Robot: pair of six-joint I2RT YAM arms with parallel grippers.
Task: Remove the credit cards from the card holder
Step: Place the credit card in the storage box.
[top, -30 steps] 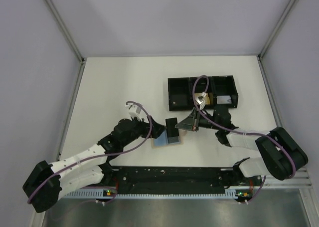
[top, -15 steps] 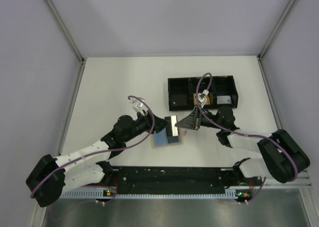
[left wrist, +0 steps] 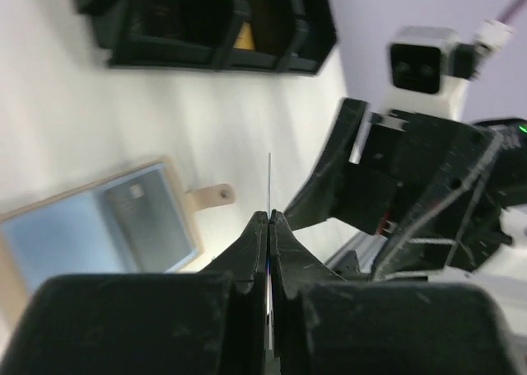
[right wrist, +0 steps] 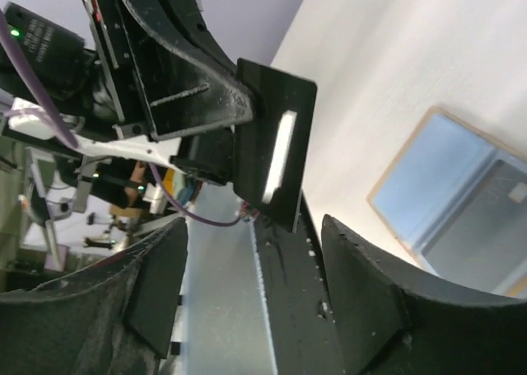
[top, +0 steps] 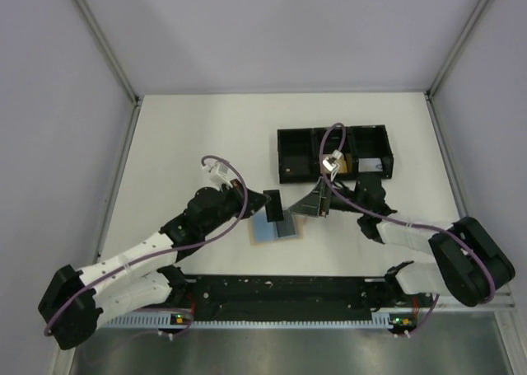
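Note:
The card holder (top: 265, 230) lies open on the table, blue-grey inside with a tan border. A second credit card (left wrist: 146, 221) sits in its right panel. My left gripper (top: 260, 207) is shut on a dark credit card (top: 274, 204), held on edge above the holder. In the left wrist view that card shows only as a thin line (left wrist: 269, 177) between the closed jaws (left wrist: 269, 220). My right gripper (top: 300, 208) stands open just right of the held card and apart from it. The right wrist view shows the card's dark face (right wrist: 276, 157) beyond its spread fingers (right wrist: 255, 284).
A black three-compartment tray (top: 333, 152) stands behind the grippers, with an orange-tan block (left wrist: 243, 37) in one compartment. The holder's tan tab (left wrist: 210, 196) sticks out toward the right arm. The arms' black base rail (top: 280, 291) runs along the near edge.
My left gripper rose a little and shut on the dark card. My right gripper, shut before, has opened and let it go.

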